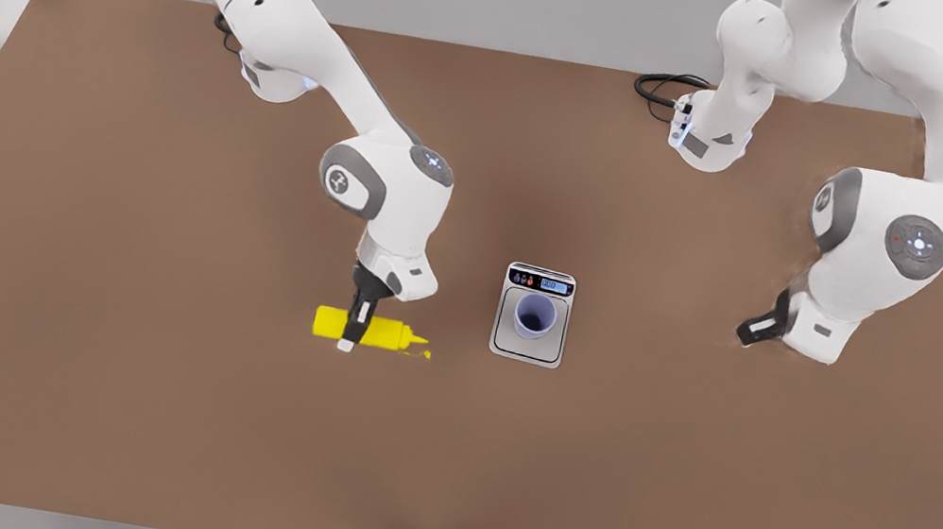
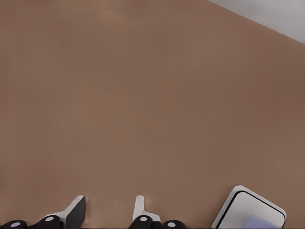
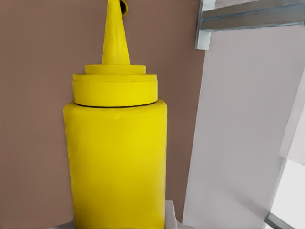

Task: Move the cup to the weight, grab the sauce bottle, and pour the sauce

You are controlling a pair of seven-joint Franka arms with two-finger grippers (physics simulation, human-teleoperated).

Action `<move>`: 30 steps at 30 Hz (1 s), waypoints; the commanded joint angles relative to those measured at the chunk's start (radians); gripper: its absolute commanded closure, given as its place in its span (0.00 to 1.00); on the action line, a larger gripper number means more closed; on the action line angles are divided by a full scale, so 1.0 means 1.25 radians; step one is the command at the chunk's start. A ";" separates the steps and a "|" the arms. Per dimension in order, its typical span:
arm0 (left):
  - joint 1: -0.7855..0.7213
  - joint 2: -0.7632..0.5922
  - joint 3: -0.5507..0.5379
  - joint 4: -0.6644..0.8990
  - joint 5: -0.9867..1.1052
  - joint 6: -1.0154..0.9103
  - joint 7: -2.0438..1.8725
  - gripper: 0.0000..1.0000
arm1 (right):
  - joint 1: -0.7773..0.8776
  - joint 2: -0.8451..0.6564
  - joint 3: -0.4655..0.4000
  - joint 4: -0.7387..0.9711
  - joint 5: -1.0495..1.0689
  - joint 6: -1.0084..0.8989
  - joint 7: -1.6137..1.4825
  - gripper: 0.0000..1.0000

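The right wrist view shows the sauce bottle [image 3: 116,157] close up; the front view shows it lying mid-table, the bent arm's right gripper [image 1: 358,319] seemingly clamped across it. The cup [image 1: 535,314] stands on the weight [image 1: 527,349]. The left gripper [image 2: 108,211] — fingers spread, empty — hangs over bare table [image 1: 123,398].

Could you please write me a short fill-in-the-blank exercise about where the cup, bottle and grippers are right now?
1. The cup stands upright on the ____.
2. The right gripper has its fingers on either side of the ____ sauce bottle.
3. The bottle's nozzle points toward the front view's ____.
4. The left gripper, waiting at the front view's right, has its fingers ____.

Missing words: weight; yellow; right; open.
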 commanded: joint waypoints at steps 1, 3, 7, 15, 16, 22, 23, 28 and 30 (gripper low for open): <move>0.023 -0.001 0.001 0.010 -0.054 -0.025 0.041 0.13 | 0.011 0.004 0.000 0.008 -0.003 -0.002 0.001 0.44; 0.344 0.059 -0.200 0.220 -0.049 -0.192 0.234 0.02 | 0.056 0.036 0.000 0.047 -0.039 -0.031 0.001 0.44; 0.389 0.066 -0.299 0.228 -0.040 -0.179 0.281 0.00 | 0.124 0.056 0.000 0.062 -0.114 -0.120 0.017 0.44; 0.362 0.121 -0.317 0.276 -0.040 -0.177 0.266 0.00 | 0.251 0.131 -0.001 0.183 -0.205 -0.194 0.096 0.44; 0.360 0.120 -0.317 0.276 -0.040 -0.179 0.265 0.00 | 0.262 0.134 -0.001 0.183 -0.220 -0.195 0.099 0.44; 0.362 0.122 -0.315 0.303 -0.040 -0.182 0.272 0.00 | 0.304 0.170 -0.001 0.189 -0.373 -0.242 0.084 0.44; 0.360 0.122 -0.315 0.303 -0.040 -0.180 0.262 0.00 | 0.310 0.186 -0.001 0.205 -0.383 -0.255 0.084 0.44; 0.360 0.126 -0.314 0.306 0.005 -0.182 0.270 0.00 | 0.328 0.230 -0.001 0.225 -0.465 -0.276 0.084 0.44; 0.360 0.117 -0.312 0.306 0.005 -0.208 0.255 0.00 | 0.343 0.239 -0.001 0.221 -0.476 -0.296 0.084 0.44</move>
